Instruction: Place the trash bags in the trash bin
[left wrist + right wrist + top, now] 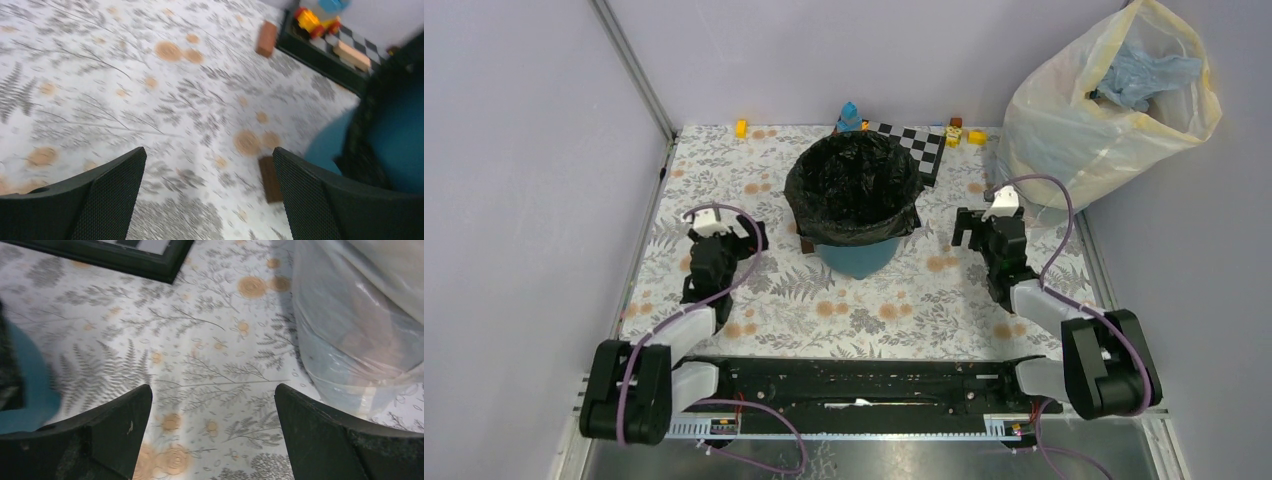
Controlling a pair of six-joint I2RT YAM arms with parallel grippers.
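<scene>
The teal trash bin [861, 257] stands at the table's middle. A glossy black trash bag [854, 185] lines it, with its mouth open and its edge folded over the rim. My left gripper [752, 236] is open and empty, left of the bin. In the left wrist view the gripper [209, 172] hangs over the cloth, with the bin [400, 135] and the bag's black edge [367, 145] at the right. My right gripper [965, 229] is open and empty, right of the bin. In the right wrist view the gripper [212, 410] is over the cloth, with the bin [27, 395] at the left edge.
A large translucent sack [1104, 110] with blue contents stands at the back right, close to my right gripper [360, 325]. A checkerboard [914, 145] and small toys [851, 117] lie behind the bin. A brown block [271, 179] lies by the bin's base.
</scene>
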